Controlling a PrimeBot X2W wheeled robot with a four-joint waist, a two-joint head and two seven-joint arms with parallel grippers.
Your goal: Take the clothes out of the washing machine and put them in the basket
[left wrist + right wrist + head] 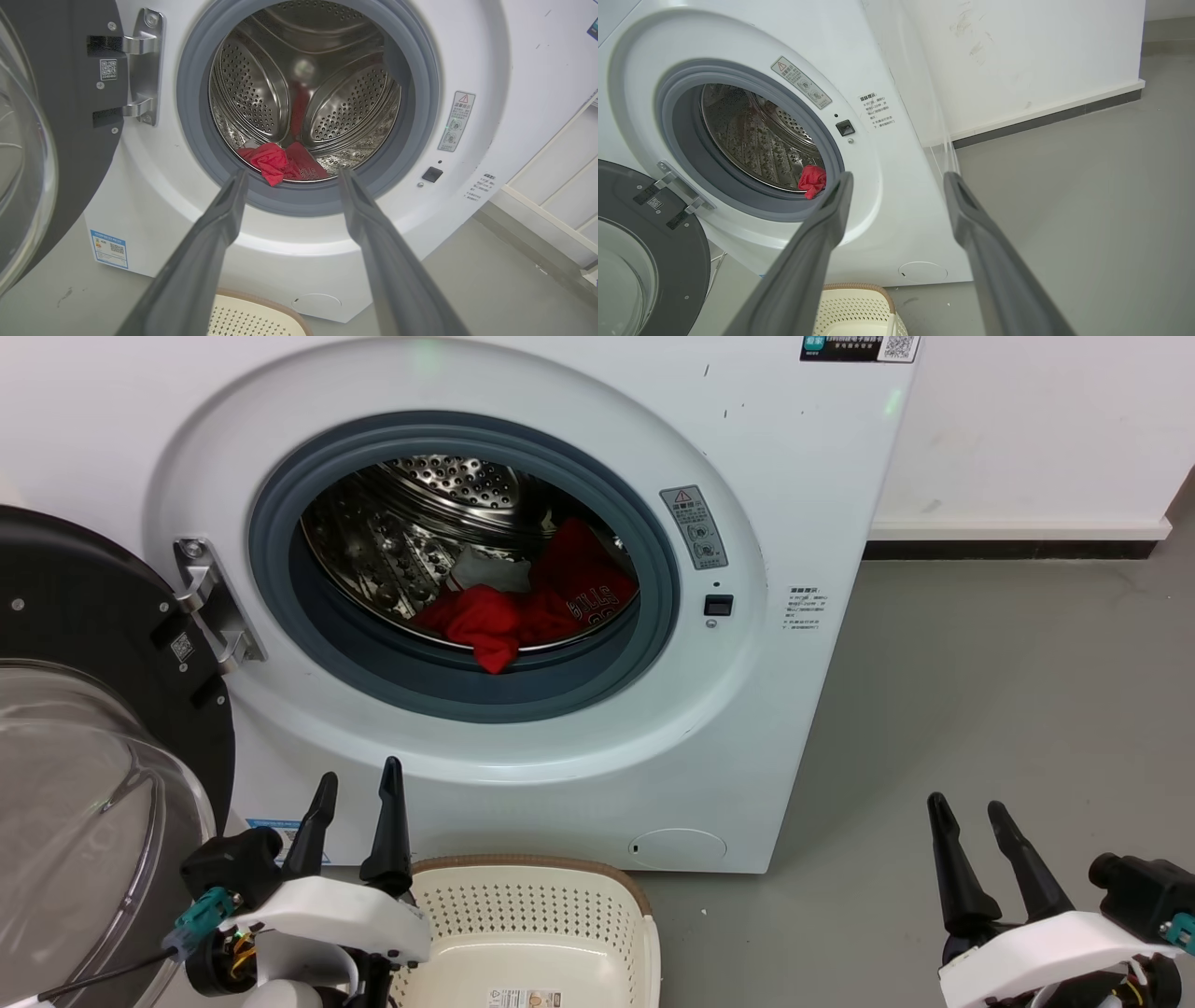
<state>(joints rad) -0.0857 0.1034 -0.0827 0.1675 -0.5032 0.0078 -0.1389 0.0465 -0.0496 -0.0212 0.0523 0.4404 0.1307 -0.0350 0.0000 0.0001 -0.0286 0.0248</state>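
Observation:
The white washing machine [579, 747] stands with its round glass door [84, 756] swung open to the left. Red clothes [523, 611] lie at the front of the steel drum, one fold hanging over the grey ring; they also show as clothes [280, 163] and clothes [812, 181]. The cream basket [532, 905] sits on the floor below the opening, with nothing visible inside. My left gripper [359, 793] is open beside the basket's left rim. My right gripper [966, 812] is open over bare floor to the right. Both hold nothing.
A grey floor [980, 709] stretches right of the machine to a white wall with a dark skirting [1008, 549]. The open door blocks the space at the left. A pale frame [551, 186] stands at the right in the left wrist view.

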